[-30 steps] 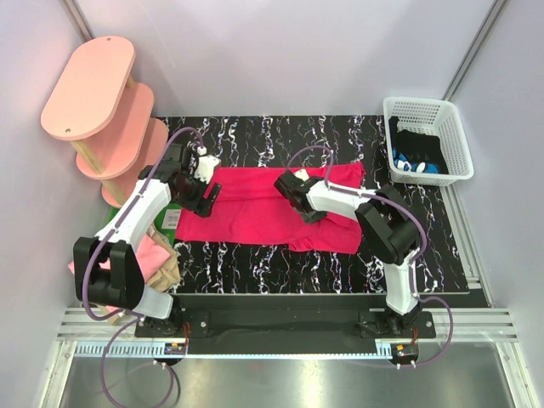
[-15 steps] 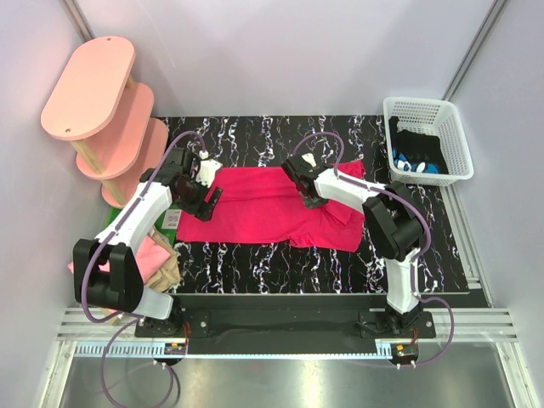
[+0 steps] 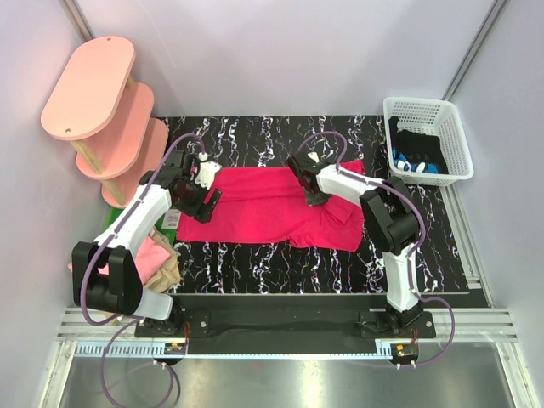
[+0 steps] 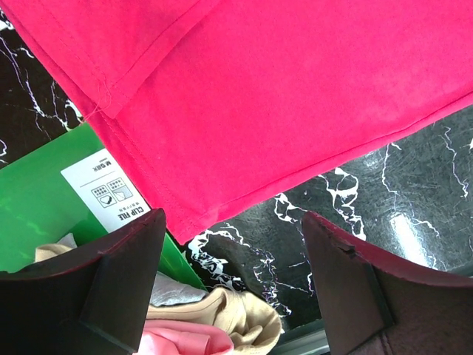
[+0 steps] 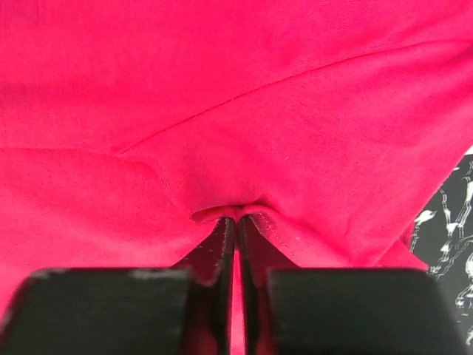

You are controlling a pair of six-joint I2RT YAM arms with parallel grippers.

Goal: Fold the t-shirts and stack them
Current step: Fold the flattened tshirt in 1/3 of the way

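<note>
The crimson-pink t-shirt (image 3: 263,208) lies spread across the middle of the black marbled table (image 3: 280,263). My right gripper (image 3: 313,194) is shut on a pinched hem fold of it (image 5: 236,213), over the shirt's right half. My left gripper (image 3: 206,202) is open and empty, hovering over the shirt's left edge (image 4: 244,103). A light pink shirt (image 3: 151,255) and a tan shirt (image 3: 168,270) lie bunched off the table's near left corner; the left wrist view shows them too, the tan shirt (image 4: 236,318) beside the light pink one (image 4: 177,342).
A green clip-file sheet (image 4: 44,200) lies under the shirt's left edge. Pink oval shelves (image 3: 102,110) stand at the back left. A white basket (image 3: 425,136) with dark and blue items sits at the back right.
My right gripper has moved toward the back across the shirt, dragging the pinched cloth with it. My left gripper has shifted only slightly at the shirt's left edge.
</note>
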